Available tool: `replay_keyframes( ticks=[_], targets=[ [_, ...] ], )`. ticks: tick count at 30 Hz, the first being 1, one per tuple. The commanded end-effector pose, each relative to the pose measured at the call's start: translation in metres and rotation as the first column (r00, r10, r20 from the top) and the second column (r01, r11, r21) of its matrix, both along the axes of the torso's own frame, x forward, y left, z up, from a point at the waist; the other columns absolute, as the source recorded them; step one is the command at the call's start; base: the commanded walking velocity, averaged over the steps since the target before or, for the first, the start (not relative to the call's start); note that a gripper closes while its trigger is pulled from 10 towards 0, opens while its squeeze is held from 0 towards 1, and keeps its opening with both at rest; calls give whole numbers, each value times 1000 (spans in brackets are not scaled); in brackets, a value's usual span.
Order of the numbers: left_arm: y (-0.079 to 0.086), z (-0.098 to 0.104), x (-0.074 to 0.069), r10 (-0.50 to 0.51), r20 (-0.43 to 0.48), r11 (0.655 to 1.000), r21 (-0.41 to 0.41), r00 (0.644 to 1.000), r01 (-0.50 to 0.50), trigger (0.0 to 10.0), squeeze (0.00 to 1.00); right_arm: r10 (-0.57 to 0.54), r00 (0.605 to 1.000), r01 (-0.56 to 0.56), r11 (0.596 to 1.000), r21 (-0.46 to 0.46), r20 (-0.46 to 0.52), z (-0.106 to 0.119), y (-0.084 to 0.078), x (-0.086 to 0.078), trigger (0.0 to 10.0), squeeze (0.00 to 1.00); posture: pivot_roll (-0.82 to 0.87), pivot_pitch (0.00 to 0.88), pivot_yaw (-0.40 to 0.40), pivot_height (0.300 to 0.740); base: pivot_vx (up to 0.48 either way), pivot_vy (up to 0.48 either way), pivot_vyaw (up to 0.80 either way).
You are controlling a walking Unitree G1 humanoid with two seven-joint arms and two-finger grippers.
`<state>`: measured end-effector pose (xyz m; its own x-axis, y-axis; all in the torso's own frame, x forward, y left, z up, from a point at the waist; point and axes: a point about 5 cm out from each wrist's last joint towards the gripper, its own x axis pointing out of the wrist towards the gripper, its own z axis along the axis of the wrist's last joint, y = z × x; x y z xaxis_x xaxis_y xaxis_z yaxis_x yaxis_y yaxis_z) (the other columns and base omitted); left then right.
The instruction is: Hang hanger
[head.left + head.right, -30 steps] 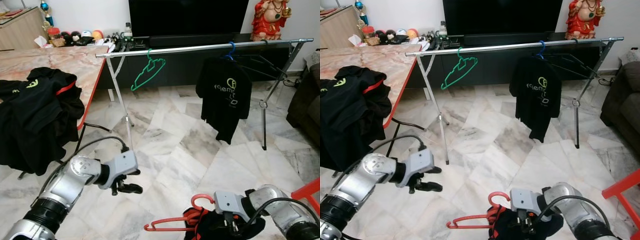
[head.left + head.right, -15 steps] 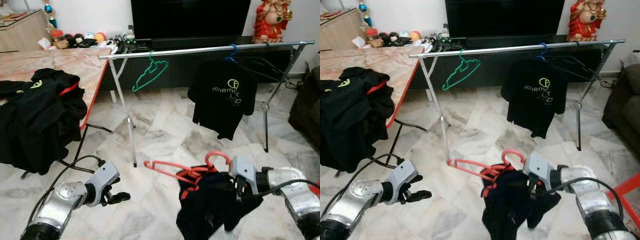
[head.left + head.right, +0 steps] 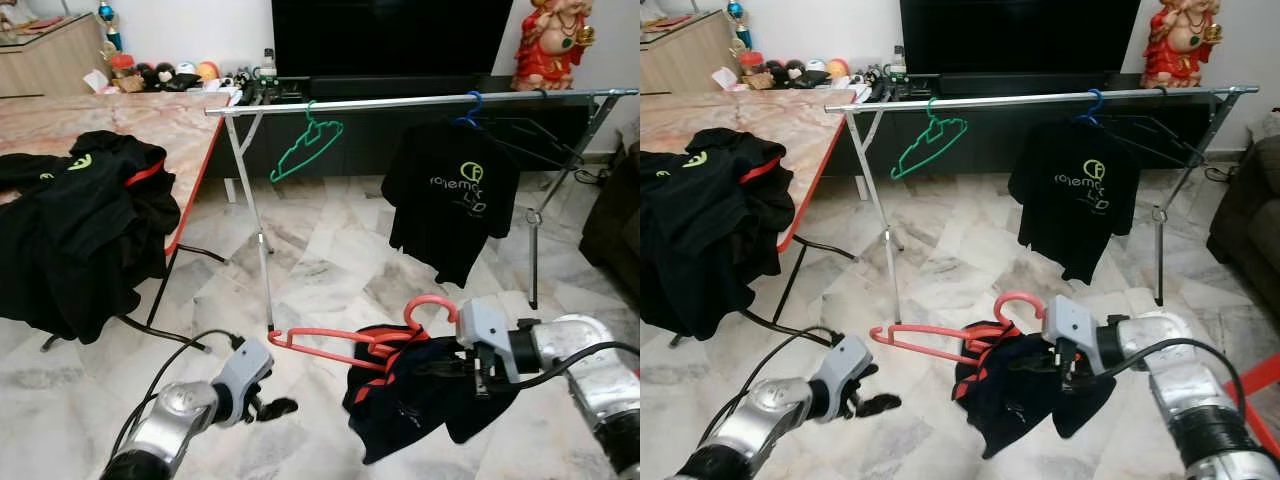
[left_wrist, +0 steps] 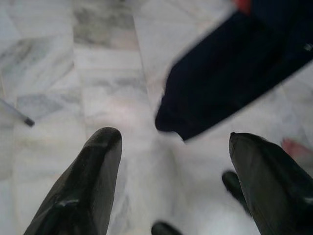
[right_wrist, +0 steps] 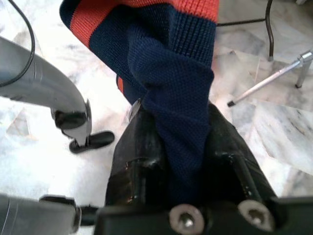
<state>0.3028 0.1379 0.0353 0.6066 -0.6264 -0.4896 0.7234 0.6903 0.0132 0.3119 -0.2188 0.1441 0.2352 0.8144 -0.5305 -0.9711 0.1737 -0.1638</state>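
A red hanger (image 3: 322, 344) carries a dark navy shirt (image 3: 415, 400) with orange-red trim, held tilted above the floor. My right gripper (image 3: 470, 366) is shut on the shirt's collar fabric (image 5: 178, 73) just under the red hook (image 3: 430, 303). The silver clothes rail (image 3: 400, 102) stands beyond it. On the rail hang an empty green hanger (image 3: 305, 150) and a black T-shirt (image 3: 455, 200) on a blue hanger. My left gripper (image 3: 275, 408) hangs low over the floor, open, its fingers (image 4: 83, 186) spread with nothing between them.
A marble-topped table (image 3: 170, 130) with a red edge stands at the left, with a heap of black clothes (image 3: 80, 230) on it. A black cable (image 3: 170, 340) lies on the floor. A dark sofa (image 3: 612, 220) sits right of the rail's leg (image 3: 530, 250). A red frame (image 3: 1262, 375) sits at far right.
My right gripper has raised the red hanger and its shirt off the floor and turned it toward the rail. My left arm has dropped lower. The camera has shifted.
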Motion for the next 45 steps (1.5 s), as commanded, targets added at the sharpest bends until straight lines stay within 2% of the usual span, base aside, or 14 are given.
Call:
replay_keyframes(
  ticks=[1,2,6,9,15,19,30,45],
  targets=[
    [-1,-4,1,48,-6,999,-5,999,-48,10000,0,49,997,-49,999,3,60,18,8,5,0,0,-52,64,13,740,0,0,0],
    [-3,-4,4,78,-8,996,-34,997,-78,10000,0,50,997,-50,999,5,63,22,10,6,0,0,-55,72,10,740,0,0,0],
    [-4,-7,6,132,-21,989,-57,991,-133,10000,0,36,996,-36,999,0,77,24,9,9,0,0,-45,82,0,740,0,0,0],
    [-9,-9,3,92,-57,988,-116,994,-99,10000,0,42,995,-43,999,14,93,29,12,11,0,0,-49,89,-2,740,0,0,0],
    [-22,-13,-3,-1,-94,987,-161,996,-14,10000,0,110,988,-113,993,25,113,35,27,6,0,0,-54,96,-3,740,0,0,0],
    [-24,-11,1,26,-97,981,-190,995,-44,10000,0,120,987,-124,992,24,110,35,29,6,0,0,-54,95,-6,740,0,0,0],
    [-31,-5,7,28,-82,977,-209,996,-45,10000,0,133,985,-135,991,13,107,35,33,3,0,0,-58,93,-4,740,0,0,0],
    [-31,-5,7,28,-82,977,-209,996,-45,10000,0,133,985,-135,991,13,107,35,33,3,0,0,-58,93,-4,740,0,0,0]
  ],
)
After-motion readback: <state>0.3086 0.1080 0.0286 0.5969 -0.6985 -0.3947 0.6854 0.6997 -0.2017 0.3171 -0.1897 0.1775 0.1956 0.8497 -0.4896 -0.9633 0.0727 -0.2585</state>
